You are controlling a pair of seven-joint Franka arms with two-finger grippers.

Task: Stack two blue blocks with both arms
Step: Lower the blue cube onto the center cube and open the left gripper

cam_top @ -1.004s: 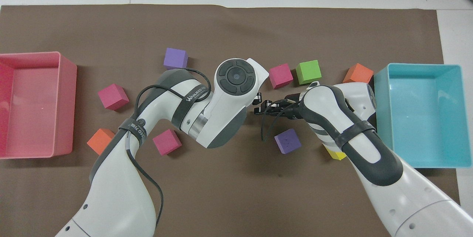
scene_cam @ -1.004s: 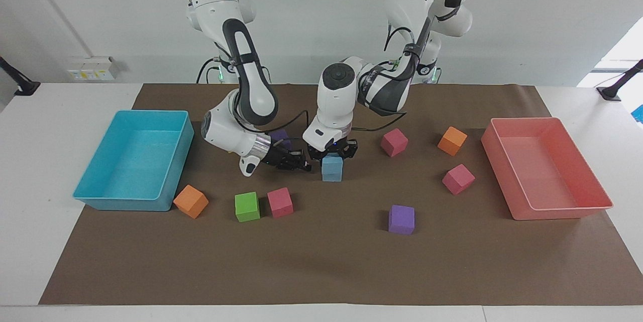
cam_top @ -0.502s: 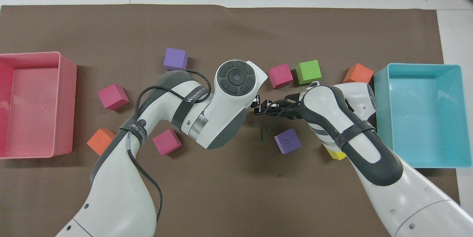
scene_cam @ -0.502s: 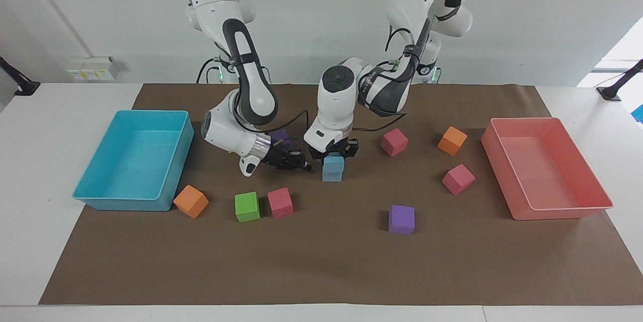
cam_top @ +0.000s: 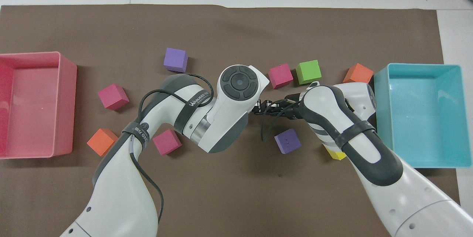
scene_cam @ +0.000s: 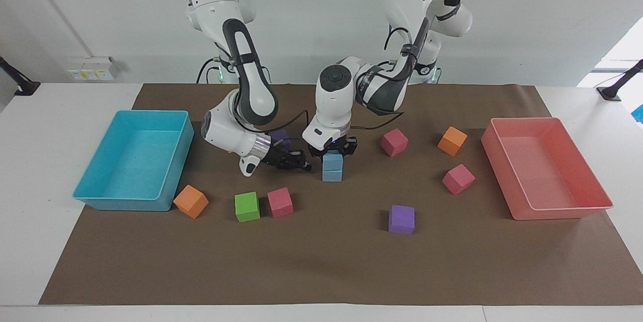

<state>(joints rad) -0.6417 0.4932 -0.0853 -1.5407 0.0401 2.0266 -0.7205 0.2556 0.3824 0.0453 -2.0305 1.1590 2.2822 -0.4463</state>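
Observation:
The two blue blocks stand stacked near the middle of the mat, the upper blue block [scene_cam: 332, 161] on the lower blue block [scene_cam: 332, 176]. My left gripper [scene_cam: 332, 153] comes down from above and is shut on the upper block, one finger on each side. My right gripper [scene_cam: 301, 164] is low and slants down beside the stack, toward the right arm's end, and is shut and empty; it also shows in the overhead view [cam_top: 258, 106]. In the overhead view the left arm's wrist hides the stack.
A turquoise tray [scene_cam: 100, 201] stands at the right arm's end and a pink tray [scene_cam: 552, 214] at the left arm's end. Green [scene_cam: 247, 206], pink [scene_cam: 280, 202], orange [scene_cam: 191, 201] and purple [scene_cam: 401, 219] cubes lie farther from the robots. A purple cube [scene_cam: 280, 135] lies by the right wrist.
The upper blue block sat slightly askew on the lower one half a second ago and now lines up with it. The left arm's wrist shifted a little. The right arm has not moved.

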